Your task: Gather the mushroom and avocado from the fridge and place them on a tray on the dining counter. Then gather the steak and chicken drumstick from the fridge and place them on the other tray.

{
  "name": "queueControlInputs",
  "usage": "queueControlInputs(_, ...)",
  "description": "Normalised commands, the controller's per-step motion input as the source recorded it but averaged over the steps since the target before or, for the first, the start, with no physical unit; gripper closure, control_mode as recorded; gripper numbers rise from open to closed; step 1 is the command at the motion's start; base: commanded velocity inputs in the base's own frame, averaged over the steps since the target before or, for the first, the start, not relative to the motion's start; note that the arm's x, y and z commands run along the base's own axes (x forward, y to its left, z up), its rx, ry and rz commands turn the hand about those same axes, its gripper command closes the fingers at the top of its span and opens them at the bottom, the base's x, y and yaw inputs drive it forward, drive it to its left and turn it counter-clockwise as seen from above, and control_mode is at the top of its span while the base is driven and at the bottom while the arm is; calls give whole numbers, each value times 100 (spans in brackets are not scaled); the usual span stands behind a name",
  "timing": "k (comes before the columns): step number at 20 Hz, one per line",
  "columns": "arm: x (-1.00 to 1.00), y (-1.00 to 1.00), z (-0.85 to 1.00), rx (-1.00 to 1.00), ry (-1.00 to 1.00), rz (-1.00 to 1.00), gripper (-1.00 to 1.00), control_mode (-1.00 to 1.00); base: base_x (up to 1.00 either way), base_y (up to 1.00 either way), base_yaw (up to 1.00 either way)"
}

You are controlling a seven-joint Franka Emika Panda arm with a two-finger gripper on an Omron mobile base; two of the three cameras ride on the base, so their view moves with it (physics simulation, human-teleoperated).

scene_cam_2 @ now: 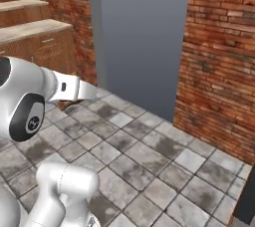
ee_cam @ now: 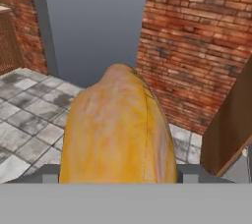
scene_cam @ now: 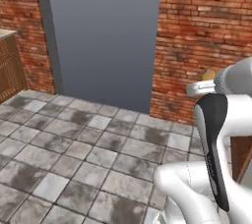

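A: What's the gripper (ee_cam: 118, 181) carrying?
B: The chicken drumstick (ee_cam: 118, 129), a tan-orange lump clamped between the jaws, sticking up in the hand view; a bit of it shows past the wrist (scene_cam: 208, 74) too.
A: How far along?
B: Likely the second half; it hasn't reached the other tray. No tray or container in sight, just tiled floor (scene_cam: 74, 149), brick wall (scene_cam: 202, 31) and a grey panel (scene_cam: 103, 36)

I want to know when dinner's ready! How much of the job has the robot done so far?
In hand: the tool grips a tan-orange lump, seemingly the drumstick, out over the tiled floor by a brick wall. So picking it up looks done. Left: setting it on a tray. What already lies on the trays can't be judged from here.
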Motion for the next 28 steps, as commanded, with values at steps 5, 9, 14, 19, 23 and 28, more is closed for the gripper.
queueControlInputs(5,0,0,0,0,0,0,100,100,37,-2,60)
queueControlInputs(9,0,0,0,0,0,0,100,100,43,-34,54)
queueControlInputs(14,0,0,0,0,0,0,100,100,60,-39,49)
queueControlInputs(19,0,0,0,0,0,0,100,100,81,-26,46)
queueControlInputs(23,0,0,0,0,0,0,100,100,97,-1,35)
queueControlInputs(28,0,0,0,0,0,0,100,100,100,2,30)
